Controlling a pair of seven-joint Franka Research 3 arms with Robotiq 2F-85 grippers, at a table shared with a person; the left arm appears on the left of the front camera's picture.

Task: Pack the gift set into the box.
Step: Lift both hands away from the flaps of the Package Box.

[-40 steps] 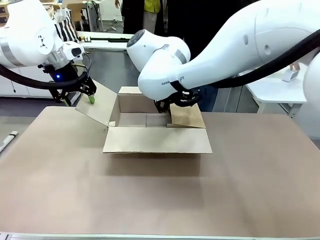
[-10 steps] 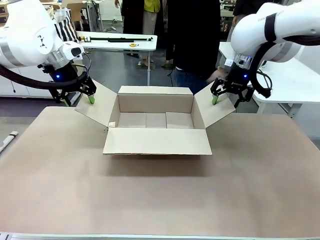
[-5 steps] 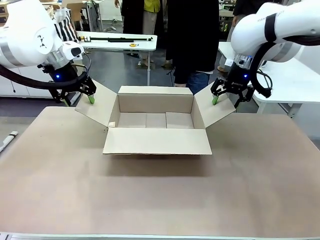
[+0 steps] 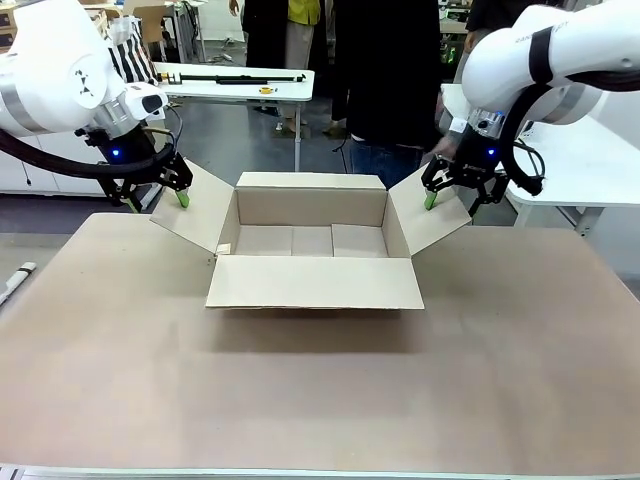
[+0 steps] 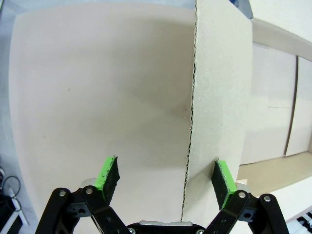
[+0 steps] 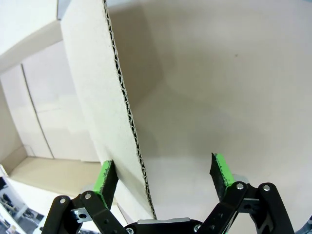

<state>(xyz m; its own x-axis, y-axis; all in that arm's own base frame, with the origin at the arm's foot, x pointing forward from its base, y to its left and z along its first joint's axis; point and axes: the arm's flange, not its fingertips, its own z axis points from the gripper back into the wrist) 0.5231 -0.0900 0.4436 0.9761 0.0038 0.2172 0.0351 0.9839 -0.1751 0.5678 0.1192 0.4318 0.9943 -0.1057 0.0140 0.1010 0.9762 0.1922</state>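
The box [image 4: 312,260] stands open at the middle of the table, all flaps folded outward and its inside bare. My left gripper [image 4: 158,200] is open astride the top edge of the left flap [image 4: 192,215]. In the left wrist view that flap's edge [image 5: 191,122] runs between the fingers [image 5: 109,173] of the left gripper [image 5: 165,178]. My right gripper [image 4: 452,198] is open astride the right flap [image 4: 430,222]. In the right wrist view the flap's edge [image 6: 122,97] passes between the pads of the right gripper [image 6: 163,173]. The gift set is out of view.
A person [image 4: 385,80] in dark clothes stands just behind the box, with a hand [image 4: 443,146] near my right gripper. White tables [image 4: 565,170] stand behind at the right and at the back. The brown tabletop [image 4: 320,390] lies bare in front of the box.
Both arms and the box hold still over the last second. The person's hand has come back beside my right gripper. Four seconds ago my right arm was reaching over the box's right flap.
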